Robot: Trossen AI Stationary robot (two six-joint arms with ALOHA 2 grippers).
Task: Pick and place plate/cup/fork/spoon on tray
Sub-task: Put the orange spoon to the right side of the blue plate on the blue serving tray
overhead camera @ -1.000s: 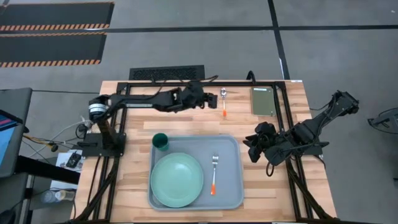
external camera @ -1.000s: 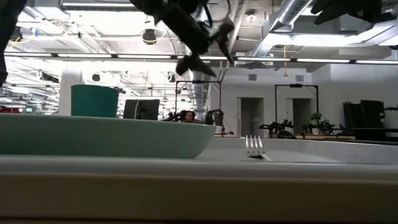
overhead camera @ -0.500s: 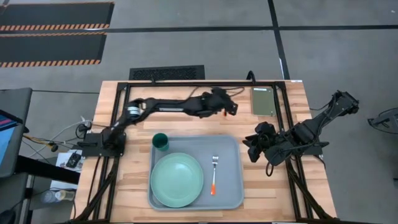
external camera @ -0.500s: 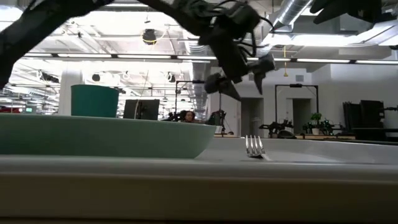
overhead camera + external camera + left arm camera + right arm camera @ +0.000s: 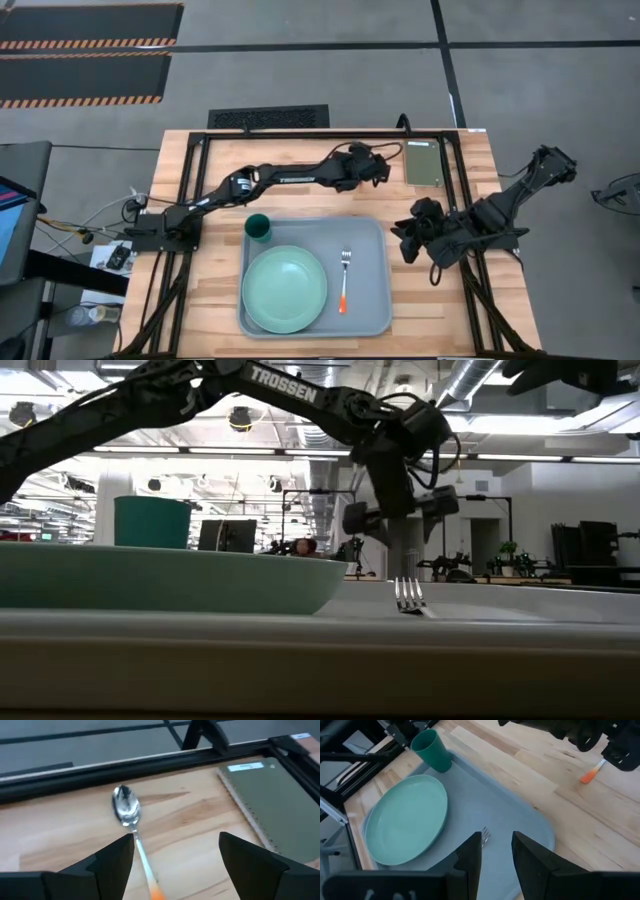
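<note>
The spoon (image 5: 131,822) lies flat on the wood near the table's far edge, its silver bowl toward the far side; its orange handle end also shows in the right wrist view (image 5: 588,776). My left gripper (image 5: 175,851) hangs open above it, one finger on each side of the handle, touching nothing; it also shows in the high view (image 5: 372,170). The tray (image 5: 378,232) holds the plate (image 5: 284,290), the cup (image 5: 258,227) at its far left corner, and the fork (image 5: 344,280). My right gripper (image 5: 405,237) waits open and empty beside the tray's right edge.
A flat olive-green notebook (image 5: 423,162) lies just right of the spoon at the far right. Black frame rails (image 5: 300,132) run along the table's far edge and sides. Bare tray floor (image 5: 510,815) lies right of the fork.
My left gripper has swung along the far edge toward the table's right, from left of the spoon to over it, and has come down toward the table. It has stayed open. The spoon and the tableware on the tray have not moved.
</note>
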